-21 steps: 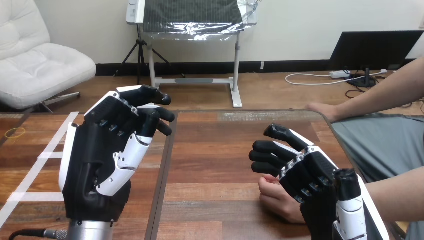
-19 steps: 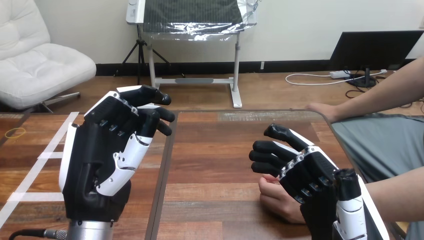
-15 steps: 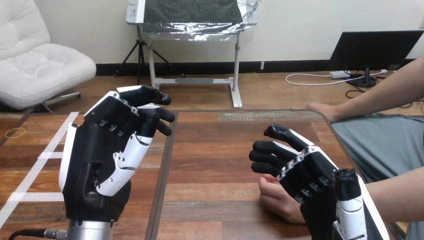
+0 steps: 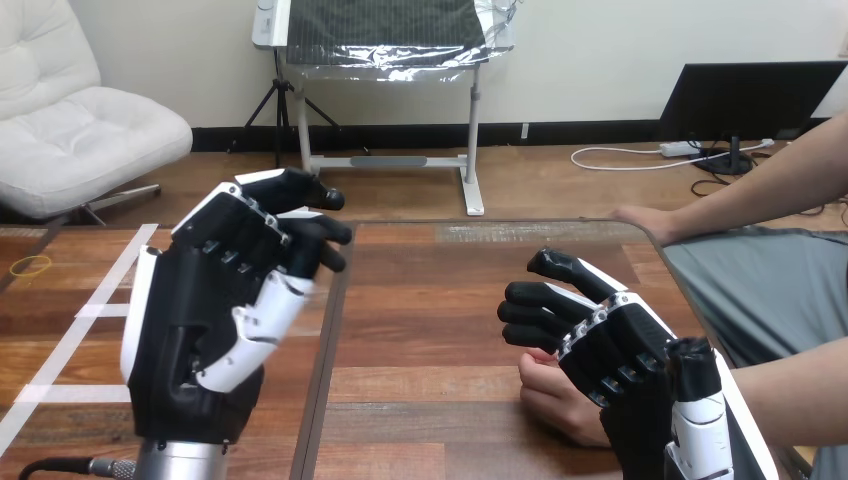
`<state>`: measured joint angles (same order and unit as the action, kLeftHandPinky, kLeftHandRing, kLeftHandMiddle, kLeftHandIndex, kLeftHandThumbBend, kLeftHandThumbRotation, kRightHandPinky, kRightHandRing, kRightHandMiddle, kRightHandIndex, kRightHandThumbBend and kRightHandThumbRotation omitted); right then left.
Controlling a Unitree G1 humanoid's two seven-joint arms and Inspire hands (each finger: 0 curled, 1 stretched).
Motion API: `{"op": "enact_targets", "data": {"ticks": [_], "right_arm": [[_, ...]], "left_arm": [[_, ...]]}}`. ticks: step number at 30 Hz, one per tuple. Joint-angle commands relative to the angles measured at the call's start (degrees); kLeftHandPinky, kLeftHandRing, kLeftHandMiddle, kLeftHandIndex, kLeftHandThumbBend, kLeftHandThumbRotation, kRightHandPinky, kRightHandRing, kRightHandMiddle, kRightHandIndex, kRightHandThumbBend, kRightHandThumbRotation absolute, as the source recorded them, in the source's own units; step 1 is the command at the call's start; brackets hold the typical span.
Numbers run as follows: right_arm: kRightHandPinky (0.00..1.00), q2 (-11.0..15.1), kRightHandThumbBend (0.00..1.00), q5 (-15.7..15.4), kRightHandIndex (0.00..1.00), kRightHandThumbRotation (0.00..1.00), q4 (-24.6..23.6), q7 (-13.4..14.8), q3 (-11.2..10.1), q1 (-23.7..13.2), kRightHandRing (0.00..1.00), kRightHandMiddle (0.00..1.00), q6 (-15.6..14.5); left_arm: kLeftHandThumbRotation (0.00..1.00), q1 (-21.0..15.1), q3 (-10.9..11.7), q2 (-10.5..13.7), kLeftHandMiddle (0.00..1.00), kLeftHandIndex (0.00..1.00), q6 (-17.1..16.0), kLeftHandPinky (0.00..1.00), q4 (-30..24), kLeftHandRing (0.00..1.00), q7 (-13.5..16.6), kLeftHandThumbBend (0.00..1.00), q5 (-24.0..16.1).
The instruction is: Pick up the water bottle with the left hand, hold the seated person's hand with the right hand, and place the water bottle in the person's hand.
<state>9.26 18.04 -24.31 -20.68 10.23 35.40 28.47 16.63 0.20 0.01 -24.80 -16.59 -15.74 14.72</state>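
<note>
Two hands were over the desk (image 4: 430, 330). My left hand (image 4: 190, 320) was up, curled shut on nothing. My right hand (image 4: 625, 365) was open, well above the person's hand (image 4: 550, 400); it was not gripping it. Where the water bottle was, I could not tell. Next, I think, my left hand had to fetch it.

The person's nearer hand (image 4: 553, 400) lies on the wooden table (image 4: 430, 300) toward its right side, fingers loosely curled in, partly hidden below the robot's right hand (image 4: 615, 350). It's not actually gripped tbh.
</note>
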Motion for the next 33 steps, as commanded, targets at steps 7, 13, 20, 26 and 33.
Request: {"op": "enact_targets", "data": {"ticks": [7, 13, 20, 26, 33], "right_arm": [[0.76, -0.4, 0.56, -0.1, 0.82, 1.0, -2.2, 0.2, -0.4, -1.9, 0.77, 0.77, 0.6], [0.75, -0.4, 0.56, -0.1, 0.82, 1.0, -2.2, 0.2, -0.4, -1.9, 0.76, 0.77, 0.5], [0.75, -0.4, 0.56, -0.1, 0.82, 1.0, -2.1, 0.1, -0.3, -1.9, 0.76, 0.77, 0.5], [0.75, -0.4, 0.56, 0.0, 0.82, 1.0, -2.0, 0.2, -0.2, -1.9, 0.76, 0.77, 0.4], [0.74, -0.5, 0.56, 0.1, 0.82, 1.0, -1.7, 0.0, -0.2, -1.9, 0.76, 0.77, 0.6]], "left_arm": [[0.01, 5.2, -0.4, 0.3, 0.9, 0.91, -1.2, 0.62, -3.2, 0.83, 4.3, 0.97, -11.3], [0.0, 5.6, 0.0, 0.3, 0.95, 0.96, -1.4, 0.76, -3.7, 0.92, 7.0, 1.0, -16.4], [0.0, 5.4, 0.1, 0.7, 0.96, 0.96, -2.2, 0.9, -3.3, 0.95, 9.2, 1.0, -18.9], [0.0, 5.1, 0.2, 1.1, 0.94, 0.96, -2.5, 0.93, -2.9, 0.94, 10.6, 1.0, -18.0], [0.0, 4.1, 1.1, 2.4, 0.93, 0.96, -3.4, 0.87, -1.8, 0.91, 11.5, 1.0, -15.4]]}}
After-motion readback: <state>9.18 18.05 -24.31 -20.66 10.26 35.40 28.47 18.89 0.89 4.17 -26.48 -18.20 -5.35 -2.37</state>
